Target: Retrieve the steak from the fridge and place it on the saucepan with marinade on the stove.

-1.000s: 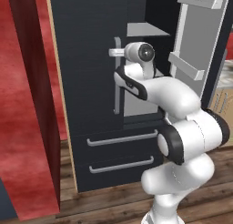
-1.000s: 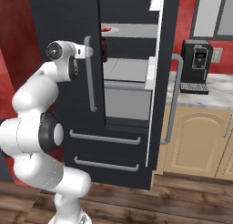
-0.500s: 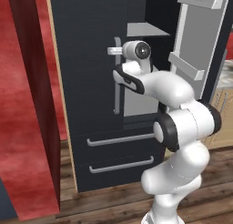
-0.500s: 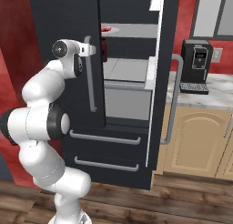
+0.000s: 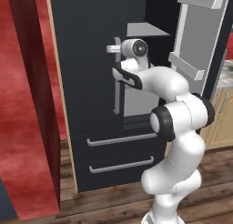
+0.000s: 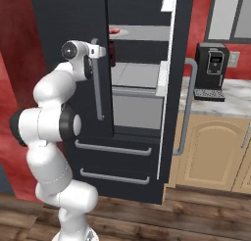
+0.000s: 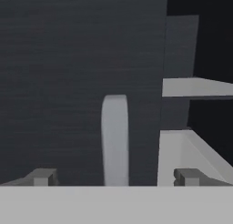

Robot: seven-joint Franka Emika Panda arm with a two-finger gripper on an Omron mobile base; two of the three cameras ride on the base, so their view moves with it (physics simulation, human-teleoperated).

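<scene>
Charcoal fridge (image 6: 137,152) fills the frames; at left in the right base view its closed door carries a grey bar handle (image 6: 97,83). We have our gripper (image 7: 114,176) raised to that handle, jaws spread wide and holding nothing, likely to pull this door too. In the hand view the handle stands between the finger tips (image 7: 42,176). Right of it, the steak (image 6: 114,31) lies on the top shelf (image 6: 142,33), upper centre. Far right, a coffee machine (image 6: 211,71) sits on the counter (image 6: 225,94).
</scene>
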